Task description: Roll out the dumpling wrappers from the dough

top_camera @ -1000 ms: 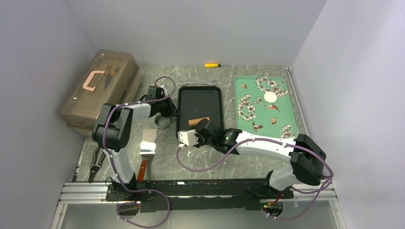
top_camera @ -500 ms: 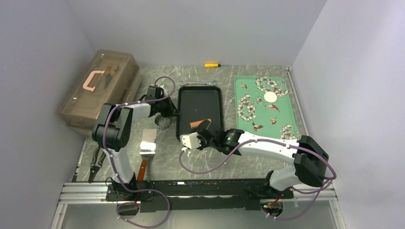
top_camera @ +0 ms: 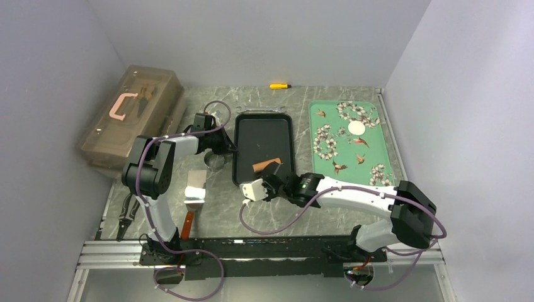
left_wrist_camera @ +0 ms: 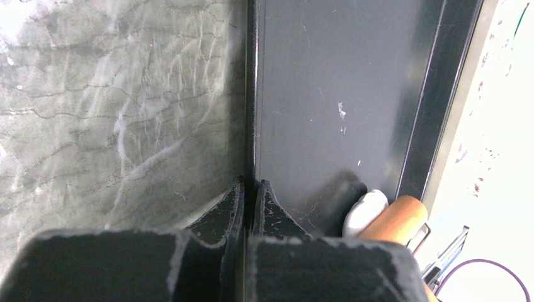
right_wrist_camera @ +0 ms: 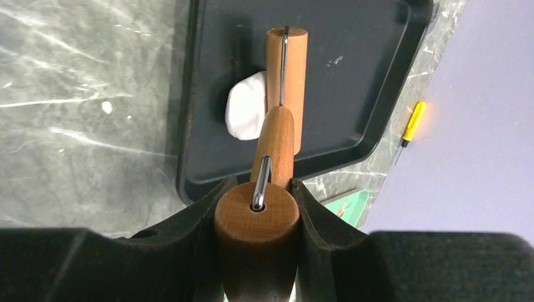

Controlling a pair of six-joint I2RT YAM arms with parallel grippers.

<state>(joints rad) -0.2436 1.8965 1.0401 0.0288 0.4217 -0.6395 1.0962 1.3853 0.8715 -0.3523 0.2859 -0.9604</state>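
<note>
A small white dough lump point(right_wrist_camera: 245, 113) lies on the black tray point(right_wrist_camera: 352, 82), touching the near side of the wooden roller's drum point(right_wrist_camera: 287, 69). My right gripper point(right_wrist_camera: 256, 189) is shut on the roller's handle, with the drum resting near the tray's near edge point(top_camera: 265, 165). The left gripper point(left_wrist_camera: 250, 189) is shut on the black tray's left rim point(top_camera: 234, 146). From the left wrist view the dough point(left_wrist_camera: 365, 211) shows beside the roller point(left_wrist_camera: 395, 219). One flat white dumpling wrapper point(top_camera: 356, 128) lies on the green flowered tray point(top_camera: 371, 151).
A translucent brown toolbox point(top_camera: 132, 116) stands at the back left. A metal scraper point(top_camera: 195, 190) and pliers point(top_camera: 126, 215) lie near the left arm. A yellow screwdriver point(top_camera: 280, 85) lies at the back wall, and a wrench point(top_camera: 261, 111) lies behind the black tray.
My right arm has drawn back a little toward the table's near edge, bringing the roller with it across the tray. The left arm has not moved.
</note>
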